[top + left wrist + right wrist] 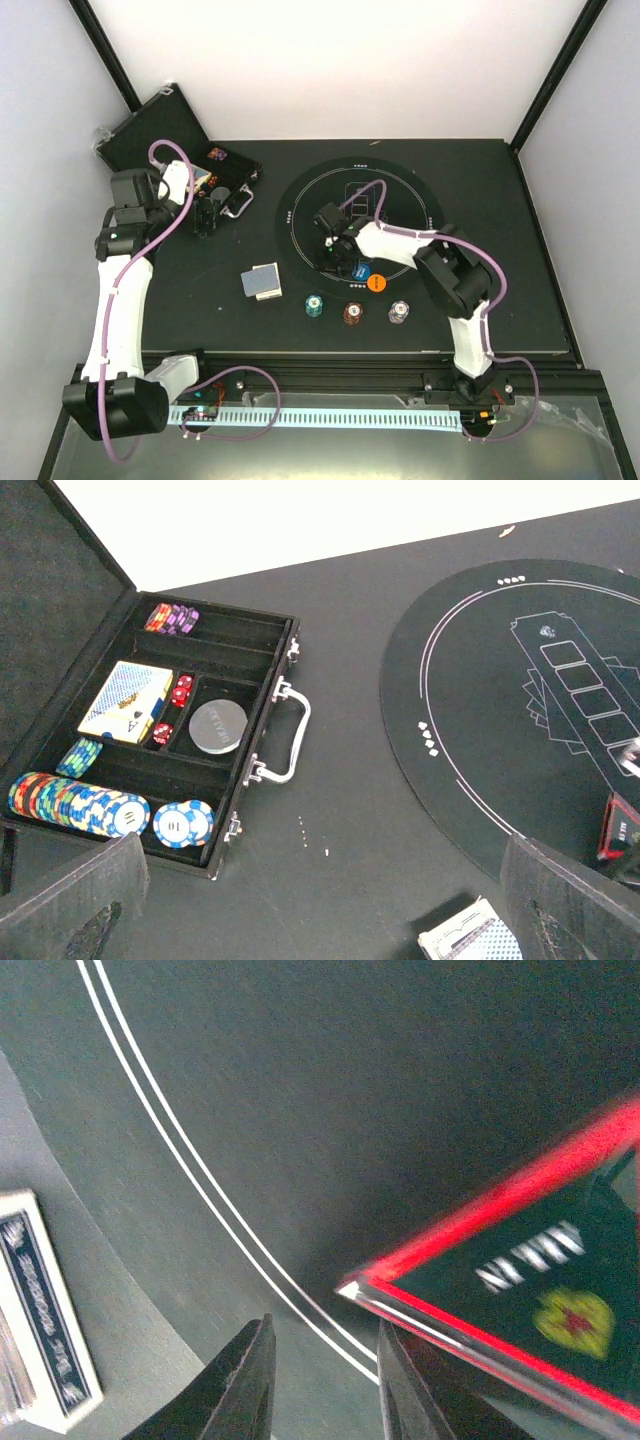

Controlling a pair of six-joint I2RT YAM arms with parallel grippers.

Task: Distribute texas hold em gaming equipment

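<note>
The red triangle marker [520,1260] fills the right of the right wrist view, tilted, its edge passing over my right finger [410,1380]. Its corner lies just past my right gripper [325,1325], whose jaws stand a little apart with only mat showing between them. A blue disc [362,270] and an orange disc [377,283] lie beside that gripper [338,252]. Teal [315,305], brown-red [353,313] and white-grey [399,312] chips sit in a row near the front. The card deck [262,282] lies left of them. My left gripper [325,910] hangs wide open and empty near the case.
The open black case [262,715] at the back left holds rows of chips [75,805], cards, red dice and a metal disc. The round printed mat [400,190] covers the table's middle. White walls close in on both sides.
</note>
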